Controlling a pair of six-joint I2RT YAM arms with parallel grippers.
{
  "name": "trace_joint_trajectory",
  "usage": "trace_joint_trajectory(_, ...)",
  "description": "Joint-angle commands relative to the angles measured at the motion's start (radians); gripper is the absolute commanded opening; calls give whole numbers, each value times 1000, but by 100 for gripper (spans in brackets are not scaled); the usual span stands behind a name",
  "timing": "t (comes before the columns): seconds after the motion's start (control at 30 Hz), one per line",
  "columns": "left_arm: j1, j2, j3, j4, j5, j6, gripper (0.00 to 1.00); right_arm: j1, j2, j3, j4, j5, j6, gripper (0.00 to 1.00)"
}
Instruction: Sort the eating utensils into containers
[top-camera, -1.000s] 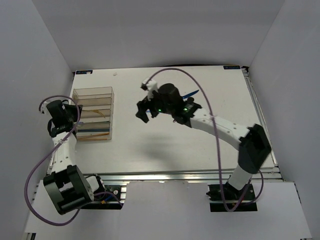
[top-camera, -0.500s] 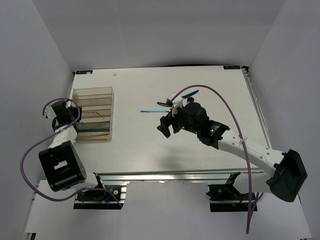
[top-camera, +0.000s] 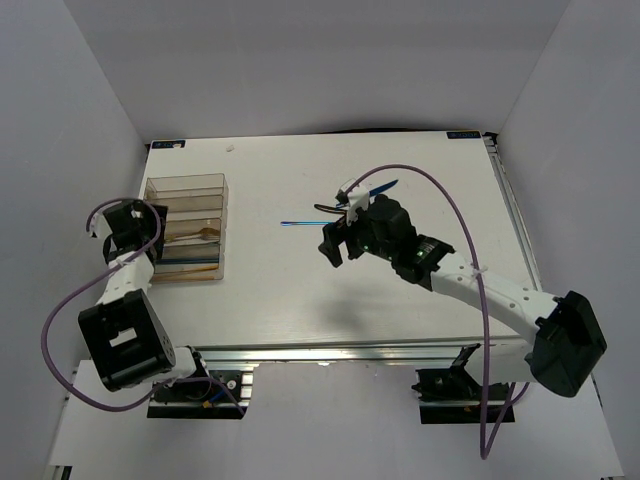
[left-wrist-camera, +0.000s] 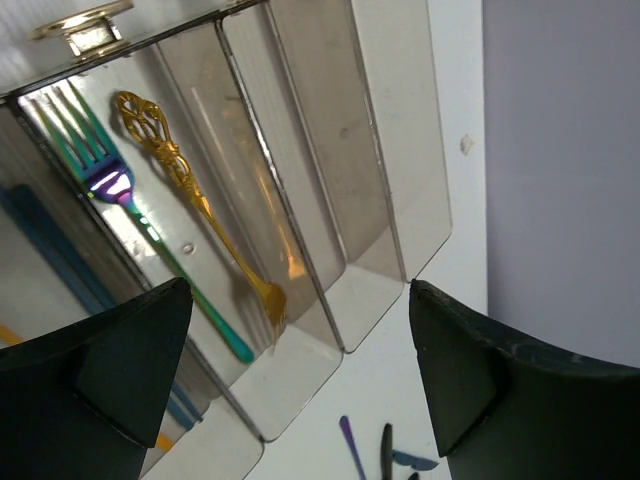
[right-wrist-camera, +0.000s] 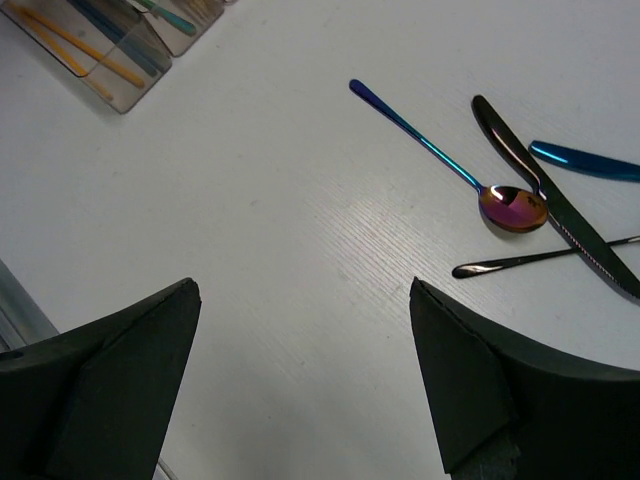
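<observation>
Fingers of left gripper (left-wrist-camera: 300, 330) apart, empty, at far left of top view beside organiser (top-camera: 186, 228); gold fork (left-wrist-camera: 200, 200) and rainbow fork (left-wrist-camera: 130, 195) lie inside it. Right gripper (right-wrist-camera: 302, 300) spread too, empty; rainbow spoon (right-wrist-camera: 445, 160), dark knife (right-wrist-camera: 550, 190), blue knife (right-wrist-camera: 585, 160) loose upper right of its wrist view.

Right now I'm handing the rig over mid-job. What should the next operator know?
Left tool: open, empty, over the organiser.
Right tool: open, empty, above the table, near the loose pieces.
Done: gold fork and rainbow fork lie in the organiser, with blue and orange pieces in other compartments.
Left: rainbow spoon, dark knife, blue piece and thin dark piece lie unsorted on the table.
</observation>
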Motion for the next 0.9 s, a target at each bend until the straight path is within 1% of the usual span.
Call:
trace_joint_trajectory(0.0,-5,-63,74,-157,-22,96,98,-21,17,60,-17,2,50,89)
trace_joint_trajectory(0.03,-5,-78,82,-205,-23,126,98,-23,31,65,-17,2,56,89)
trace_joint_trajectory(0.07,-3,-88,89,-220,-22,146,98,-35,40,76,-28,7,67,89)
trace_joint_trajectory(0.1,-3,-98,103,-230,-54,187,98,-44,54,86,-37,14,94,89)
trace_joint_trajectory(0.13,-8,-120,109,-234,-50,212,98,-64,92,123,-74,34,110,89)
trace_joint_trajectory(0.17,-11,-129,114,-223,-39,244,98,-74,113,123,-74,42,130,89)
trace_joint_trajectory(0.23,-49,-131,155,-220,53,344,98,-87,172,191,-157,114,193,89)
trace_joint_trajectory(0.27,-80,-126,180,-226,61,388,98,-89,181,203,-178,158,214,89)
trace_joint_trajectory(0.3,-127,-117,216,-258,32,427,98,-92,183,202,-189,203,240,90)
trace_joint_trajectory(0.33,-252,-100,312,-325,-70,515,98,-95,166,188,-185,267,290,89)
trace_joint_trajectory(0.37,-319,-45,363,-350,-103,565,98,-116,154,173,-179,278,315,89)
trace_joint_trajectory(0.4,-453,-10,411,-379,-129,649,98,-130,137,136,-171,263,337,89)
trace_joint_trajectory(0.43,-514,30,503,-423,-140,700,98,-147,100,117,-169,245,364,89)
trace_joint_trajectory(0.47,-563,115,546,-443,-122,755,98,-176,79,96,-169,225,368,89)
trace_joint_trajectory(0.5,-615,160,589,-470,-125,798,98,-189,56,74,-169,211,368,89)
trace_joint_trajectory(0.53,-700,202,630,-506,-108,909,98,-199,4,27,-174,185,365,89)
trace_joint_trajectory(0.57,-701,237,682,-501,-41,910,98,-215,-23,4,-179,179,358,89)
trace_joint_trajectory(0.6,-773,291,695,-490,5,1017,98,-218,-76,-19,-185,176,354,89)
trace_joint_trajectory(0.67,-790,345,729,-433,68,1054,98,-224,-127,-77,-209,169,332,89)
trace_joint_trajectory(0.7,-801,412,752,-428,91,1109,98,-224,-173,-91,-221,157,331,89)
trace_joint_trajectory(0.8,-844,507,825,-411,154,1192,96,-226,-242,-157,-238,97,331,89)
trace_joint_trajectory(0.83,-882,567,841,-419,165,1264,95,-226,-280,-194,-237,61,331,89)
trace_joint_trajectory(0.87,-904,595,855,-425,153,1295,95,-226,-296,-209,-237,44,329,89)
